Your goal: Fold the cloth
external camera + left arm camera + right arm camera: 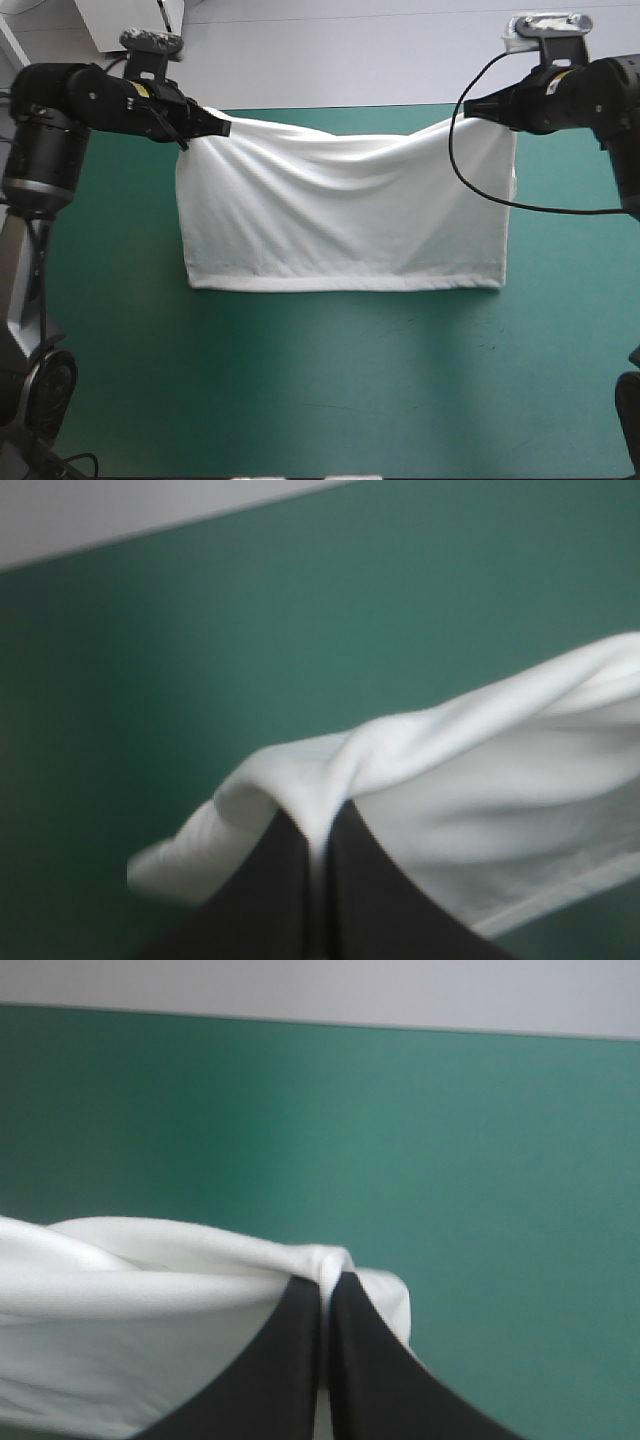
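Nearest the robot, a broad stretch of the teal-green cover (330, 390) of the worktop (560, 400) is seen with nothing lying on it. Beyond it, around the middle of the worktop, the white T-shirt (345, 215) is held up as a wide sheet, its lower hem running straight and parallel to the near edge. Whether that hem rests on the cover or hangs just above it cannot be told.

Farther back, the upper edge is gripped at its two ends. The left claw (222, 125) is clamped on the left corner and the right claw (472, 108) on the right corner. Each is all but shut, with cloth pinched between the black fingers, as the wrist views confirm. Between the grips the upper edge sags slightly, and soft folds are drawn across the fabric.

The hold is judged to serve the fold: with both corners taken well apart, the sheet is stretched wide and square so that it can be laid over evenly.

No brand, label or writing can be read on the T-shirt or on the worktop. Behind the claws, the far edge of the cover is visible.
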